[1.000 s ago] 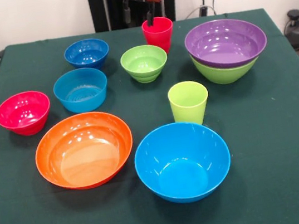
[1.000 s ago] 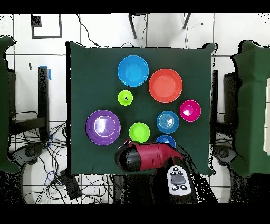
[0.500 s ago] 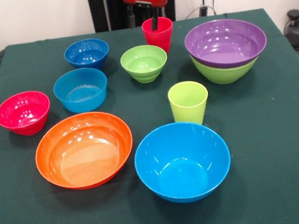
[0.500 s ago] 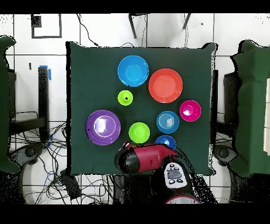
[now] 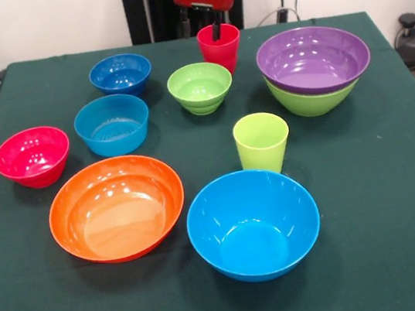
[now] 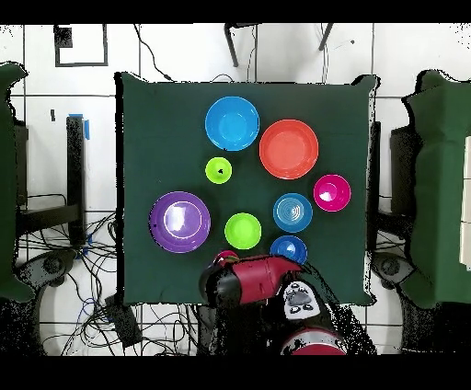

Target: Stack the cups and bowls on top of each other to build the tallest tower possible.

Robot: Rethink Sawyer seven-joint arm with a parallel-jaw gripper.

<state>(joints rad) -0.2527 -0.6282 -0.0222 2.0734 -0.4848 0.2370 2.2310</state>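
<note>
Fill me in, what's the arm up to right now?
The gripper is at the red cup at the table's far edge, one finger dipped inside its rim; whether it has clamped the wall is unclear. The cup is standing on the cloth. The purple bowl sits nested in the large green bowl, the only stack so far. The green cup and the other bowls stand loose on the table.

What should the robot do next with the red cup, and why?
Probably lift the red cup straight up. The end effector reaches down into the cup's mouth at the table's far edge, so it seems about to carry it. The purple bowl already sits nested in a green bowl just beside, a likely place to set the cup.
</note>
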